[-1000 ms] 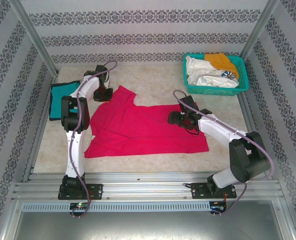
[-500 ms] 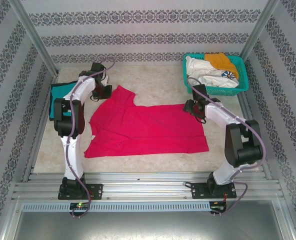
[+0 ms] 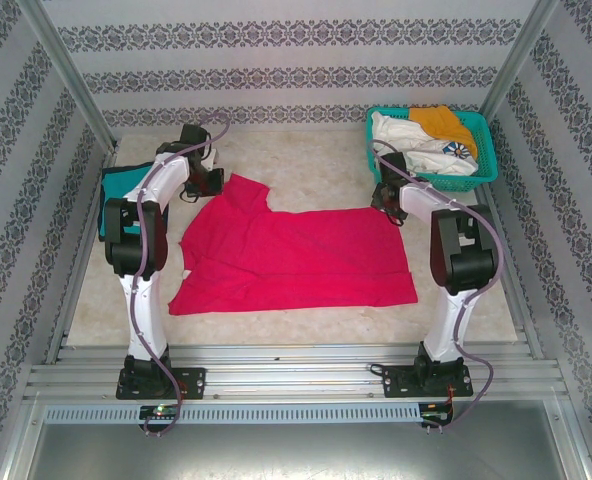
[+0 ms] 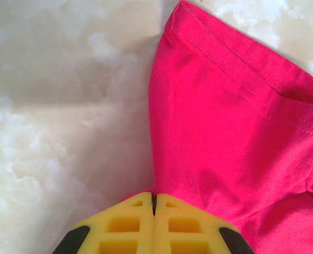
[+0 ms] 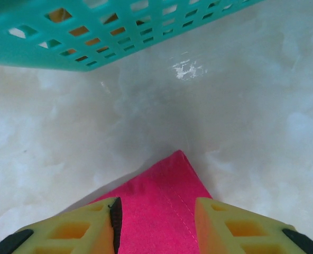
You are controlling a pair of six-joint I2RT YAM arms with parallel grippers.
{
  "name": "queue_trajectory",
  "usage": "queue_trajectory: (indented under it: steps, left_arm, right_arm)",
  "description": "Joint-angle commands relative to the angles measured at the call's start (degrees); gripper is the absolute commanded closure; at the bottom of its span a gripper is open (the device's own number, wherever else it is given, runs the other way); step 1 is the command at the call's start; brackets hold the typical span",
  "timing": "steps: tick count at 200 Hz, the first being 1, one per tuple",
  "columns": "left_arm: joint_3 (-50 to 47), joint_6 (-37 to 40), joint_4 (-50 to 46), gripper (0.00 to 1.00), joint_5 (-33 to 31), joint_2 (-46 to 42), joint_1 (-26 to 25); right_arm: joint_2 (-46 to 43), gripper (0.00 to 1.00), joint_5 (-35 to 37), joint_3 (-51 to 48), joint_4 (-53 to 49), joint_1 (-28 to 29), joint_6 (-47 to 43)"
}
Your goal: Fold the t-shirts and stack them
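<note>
Pink-red t-shirt [image 3: 296, 260] spread flat at table centre. Left gripper [image 4: 154, 200], at 10 o'clock, jaws closed, pinching its sleeve; right gripper [image 5: 155, 211], at 2 o'clock, jaws parted astride its corner, near mesh basket [image 5: 93, 37].

My left pincer [image 4: 154, 200] is hiding the pinched bit of pink shirt [image 4: 225, 132]; the left arm [image 3: 141, 240] is covering part of the teal shirt [image 3: 116, 190].

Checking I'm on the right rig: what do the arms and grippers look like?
Both the left arm and right arm have white tubular links, black joint housings and a grey-purple cable running alongside. The left gripper and right gripper have yellow plastic fingers with square recesses and black bases.
</note>
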Motion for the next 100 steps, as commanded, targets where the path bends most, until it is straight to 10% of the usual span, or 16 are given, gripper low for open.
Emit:
queue_trajectory:
  steps: [1,100]
  left_arm:
    - [-0.62,-0.17,1.56,1.0,0.93,-0.91,0.59]
    - [-1.93,-0.08,2.4,1.0,1.79,-1.78,0.69]
  right_arm:
    - [2.37,0.59,1.93,2.04,0.49,-0.31,2.22]
    - [4.92,0.62,3.95,3.71,0.51,-0.9,3.03]
